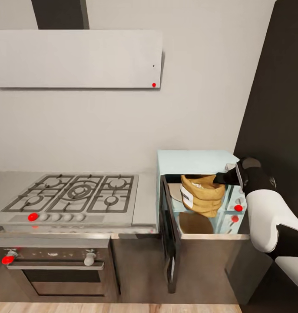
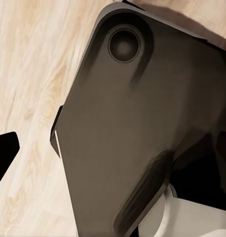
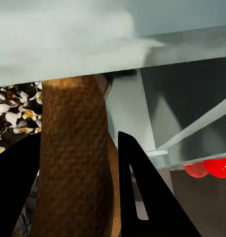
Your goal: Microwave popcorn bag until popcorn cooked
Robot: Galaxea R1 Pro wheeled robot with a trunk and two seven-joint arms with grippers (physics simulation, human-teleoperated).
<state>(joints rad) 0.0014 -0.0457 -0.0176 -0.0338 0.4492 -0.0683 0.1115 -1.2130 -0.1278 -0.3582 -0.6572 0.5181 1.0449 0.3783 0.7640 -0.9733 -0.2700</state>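
Pinching the rolled rim, the right claw (image 3: 78,197) is clamped on the popcorn bag (image 1: 204,193) inside the microwave (image 1: 197,161); soft burlap, light, likely saggy.

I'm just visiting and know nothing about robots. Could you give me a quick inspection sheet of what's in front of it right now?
Surface: grey countertop between the gas hob and the microwave.
Job's things: microwave door swung open; popcorn bag at the opening, tilted; kernels at its top look white and yellow.
Clutter: nothing seen.
Grippers: right tool has a finger on each side of the bag's rim, gripping it at the microwave mouth; left tool cannot be judged, a dark finger shows over wooden floor.
Cables: nothing seen.
Surroundings: oven under the hob, hood above, grey wall, dark panel at right.
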